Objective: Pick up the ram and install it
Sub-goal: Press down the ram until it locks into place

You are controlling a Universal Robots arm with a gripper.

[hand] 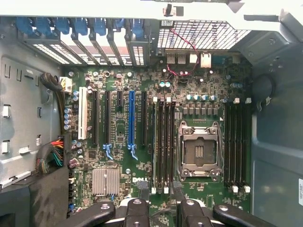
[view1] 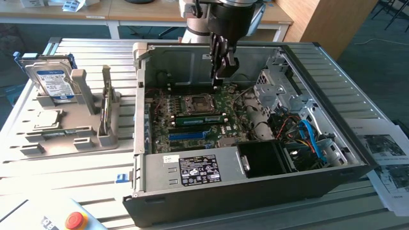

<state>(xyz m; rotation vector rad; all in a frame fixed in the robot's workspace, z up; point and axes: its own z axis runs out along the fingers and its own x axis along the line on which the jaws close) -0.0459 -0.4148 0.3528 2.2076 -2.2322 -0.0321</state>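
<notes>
Ram (view1: 199, 120): green stick, stood in a motherboard (view1: 221, 103) slot on the near side of the CPU socket (view1: 195, 103), inside the open computer case (view1: 255, 191). Gripper (view1: 221, 76): hung above the board's far edge, jaws part open, holding nothing.

From above I see open room over the motherboard (view1: 198, 117); case walls (view1: 211, 50) and drive cage (view1: 278, 88) hem it.

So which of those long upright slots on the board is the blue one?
The blue slot, standing among the black slots, with the lone white slot further off.
</notes>
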